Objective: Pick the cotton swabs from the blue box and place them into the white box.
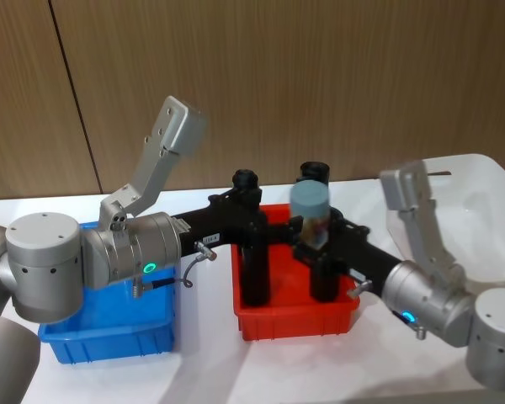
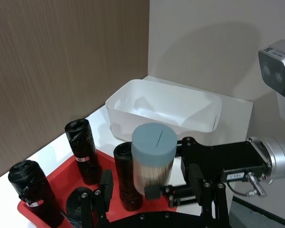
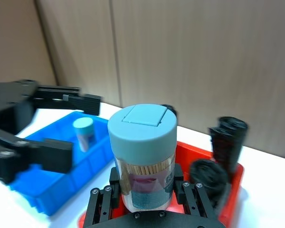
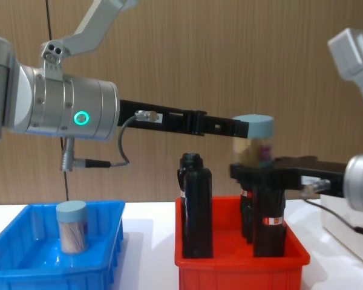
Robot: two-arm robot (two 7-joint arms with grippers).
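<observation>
Right wrist view gives the clearest read on the step in hand, which I judge to be carrying one tub of cotton swabs (image 3: 142, 152) across to the white box (image 2: 133, 110). The right hand (image 3: 146, 190) is clamped on the tub's clear lower wall and holds it upright in the air above the red bin (image 1: 295, 324), near the tops of the black plastic bag rolls. The left hand (image 4: 221, 125) reaches in level with the lid, its fingers spread and gripping nothing; whether one tip touches the lid I cannot tell. To do this well, the left hand should back away first so nothing knocks the tub. The right hand should then keep the tub vertical, stay above the roll tops, travel toward the robot's right until it is over the white box's open interior, lower inside the rim, and only then release. The grip sits low on a smooth round wall, so a slow, steady move looks safer than a swing. The tub is a short clear cylinder with a pale blue-grey lid bearing a flip tab, packed with pale sticks, with a label around its middle. A second tub (image 4: 71, 226) stands upright in the blue box (image 1: 109, 343), which sits on the counter (image 1: 210, 370) at the robot's left.
</observation>
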